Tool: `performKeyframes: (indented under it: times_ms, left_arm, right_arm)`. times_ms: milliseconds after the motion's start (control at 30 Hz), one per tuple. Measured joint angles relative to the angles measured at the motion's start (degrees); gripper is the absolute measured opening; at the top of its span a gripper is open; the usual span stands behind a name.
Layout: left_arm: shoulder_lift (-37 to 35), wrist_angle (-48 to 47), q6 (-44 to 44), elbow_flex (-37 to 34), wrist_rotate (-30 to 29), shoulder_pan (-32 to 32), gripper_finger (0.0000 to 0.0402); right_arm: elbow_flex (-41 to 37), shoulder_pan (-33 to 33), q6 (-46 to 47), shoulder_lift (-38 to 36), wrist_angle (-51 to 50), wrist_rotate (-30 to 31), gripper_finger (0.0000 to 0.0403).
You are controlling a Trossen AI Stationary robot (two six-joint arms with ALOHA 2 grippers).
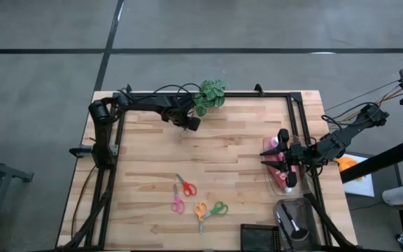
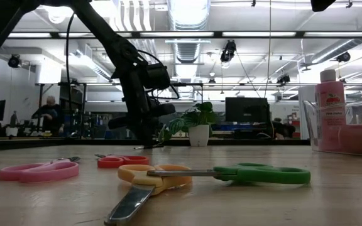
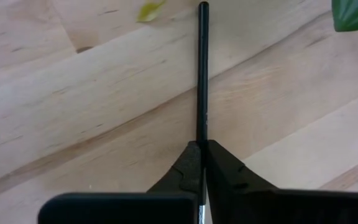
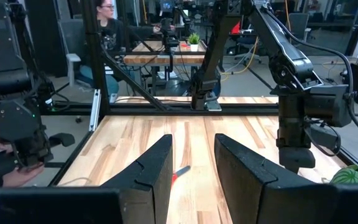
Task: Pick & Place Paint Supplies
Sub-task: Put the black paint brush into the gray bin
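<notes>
My left gripper (image 1: 187, 124) (image 3: 202, 149) stands over the table's far middle, beside the green plant (image 1: 210, 94), shut on a thin black brush (image 3: 202, 74). My right gripper (image 1: 264, 157) (image 4: 193, 168) is open and touches nothing. It hovers level near the right edge, above a clear bin (image 1: 283, 183) that holds pink bottles (image 1: 281, 172). In the low view one pink bottle with a white cap (image 2: 330, 107) stands upright in that bin. A second clear bin (image 1: 294, 222) near the front right holds dark brushes (image 1: 289, 220). My left gripper pinches the brush's thin black handle (image 3: 202, 134) between its two shut fingers. The fingers come from above, pointing down, and grip across the handle. The handle sticks out well to one side of the fingertips, along the tabletop; whether its free end (image 3: 202, 7) touches the wood I cannot tell.
Several scissors lie on the near middle of the table: red (image 1: 185, 186), pink (image 1: 178, 204), orange (image 1: 201, 211) and green (image 1: 217, 208). A black block (image 1: 259, 238) sits at the near edge. The dark frame rails (image 1: 110, 140) run along the left and far sides. A person (image 4: 107, 25) sits beyond the table.
</notes>
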Motion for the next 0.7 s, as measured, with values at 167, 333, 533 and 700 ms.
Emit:
performKeyframes:
  times_ms: [167,333,533,700]
  left_arm:
    - [-0.9,0.0,-0.5,0.0,0.7,0.0,0.0003]
    - [-3.7,-0.5,-0.7,-0.3,3.7,-0.1,0.0001]
    - [-8.5,-0.6,-2.4,-0.2,7.9,0.0,0.0001]
    - [-11.8,-0.7,-4.1,-0.2,12.7,-0.6,0.0001]
  right_arm:
    - [0.0,0.0,0.0,0.0,0.0,0.0,0.0116]
    - [0.0,0.0,0.0,0.0,0.0,0.0,0.0116]
    - [0.0,0.0,0.0,0.0,0.0,0.0,0.0116]
    - [0.0,0.0,0.0,0.0,0.0,0.0,0.0116]
